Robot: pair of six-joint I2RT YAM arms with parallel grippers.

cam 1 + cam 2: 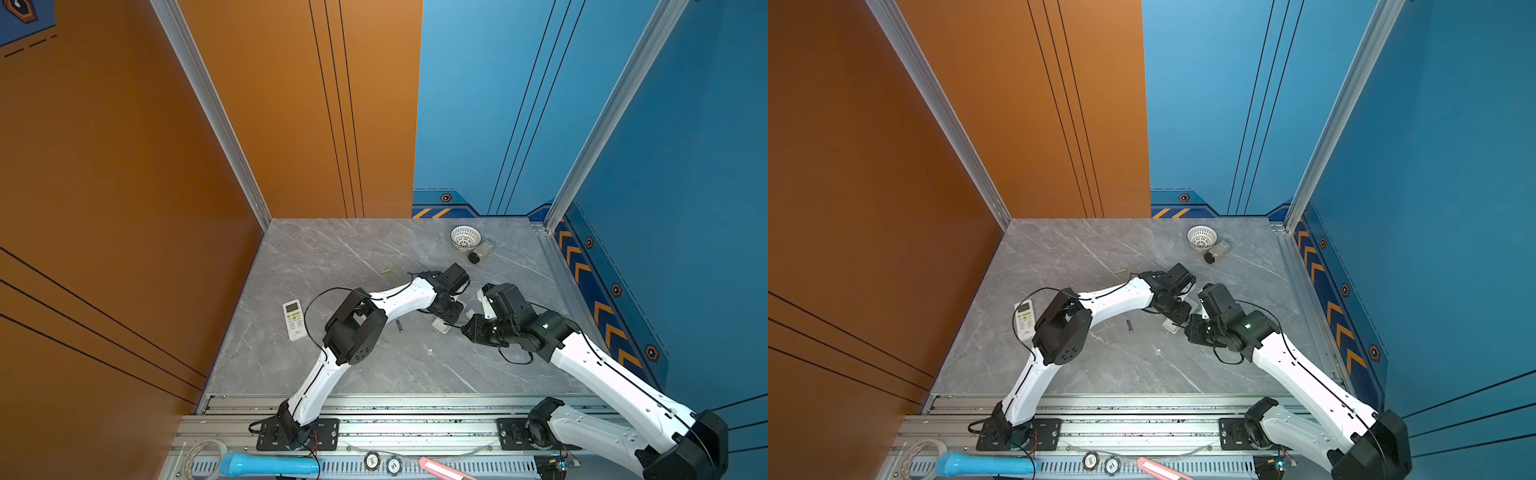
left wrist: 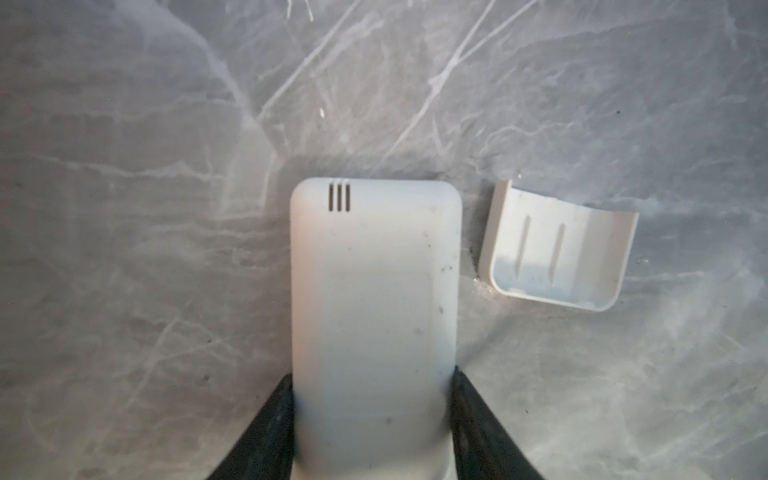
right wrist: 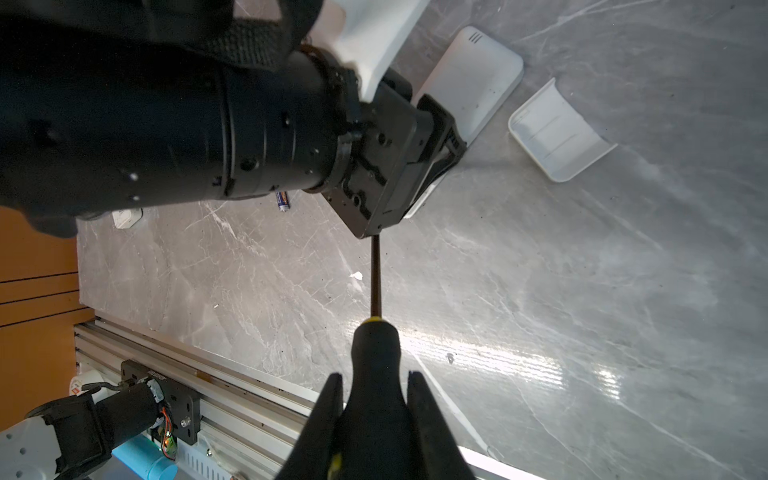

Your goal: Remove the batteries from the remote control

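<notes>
My left gripper (image 2: 372, 374) is shut across the sides of a white remote control (image 2: 374, 291) that lies back up on the marble table (image 2: 124, 208). Its loose white cover (image 2: 557, 253) lies inside up beside it. My right gripper (image 3: 375, 376) is shut on a black-and-yellow screwdriver (image 3: 376, 349). The screwdriver's shaft points at the left gripper's body, which hides the tip and the remote's near end (image 3: 469, 79). A bluish battery (image 1: 400, 325) lies on the table near the left arm. A light green battery (image 1: 385, 271) lies farther back. Both grippers meet at mid-table in both top views.
A second remote (image 1: 294, 320) lies face up at the left, beside the left arm's elbow. A white mesh basket (image 1: 465, 237) and a small tipped bottle (image 1: 482, 251) sit at the back right. An aluminium rail (image 1: 395, 405) with a blue tube (image 1: 266, 464) runs along the front.
</notes>
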